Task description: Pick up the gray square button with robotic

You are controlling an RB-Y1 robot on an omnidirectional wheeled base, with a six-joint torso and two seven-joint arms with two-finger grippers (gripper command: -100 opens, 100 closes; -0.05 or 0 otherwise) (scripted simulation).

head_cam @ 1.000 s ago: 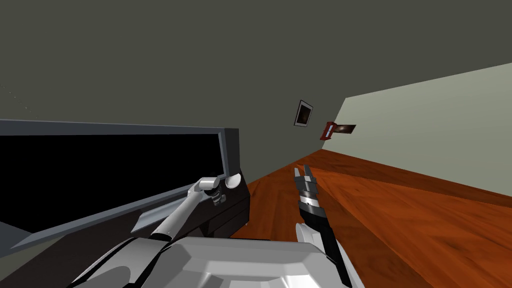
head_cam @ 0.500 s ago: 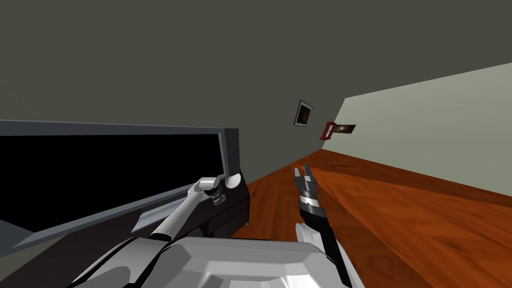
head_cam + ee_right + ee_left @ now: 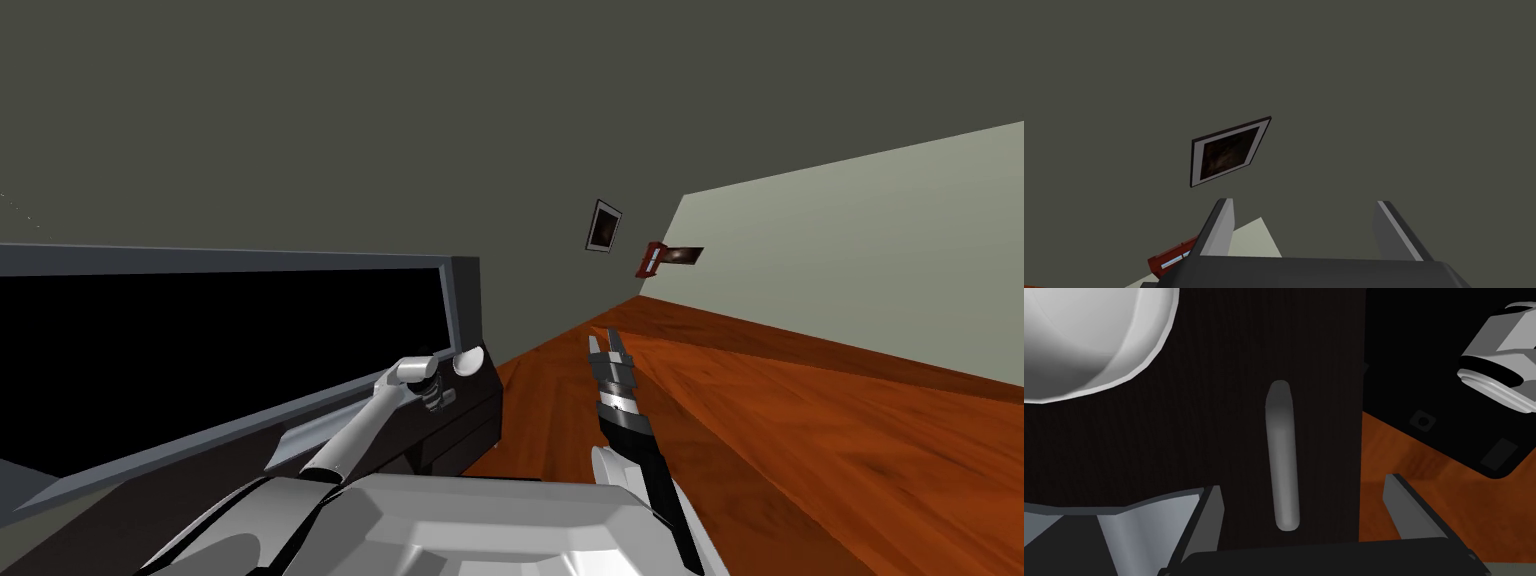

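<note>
left gripper (image 3: 1302, 484): wide, framing grey handle (image 3: 1282, 458) on dark cabinet (image 3: 1234, 413), probably lined up to close
right gripper (image 3: 1304, 204): wide, parked clear

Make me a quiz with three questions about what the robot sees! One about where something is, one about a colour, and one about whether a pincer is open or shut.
1. Where is the long grey handle?
A. on the dark panel, right ahead of the left pincer
B. hanging from the ceiling
C. lying on a bed

2. What colour is the floor?
A. blue
B. reddish-brown
C. white

3. How is the right pincer?
A. shut on a ball
B. shut on a cup
C. open, holding nothing

Answers:
1 A: the left wrist view shows the handle on the panel, framed by that pincer's two fingers.
2 B: the head view shows reddish-brown boards.
3 C: its two fingers stand wide apart with nothing between them.
</note>
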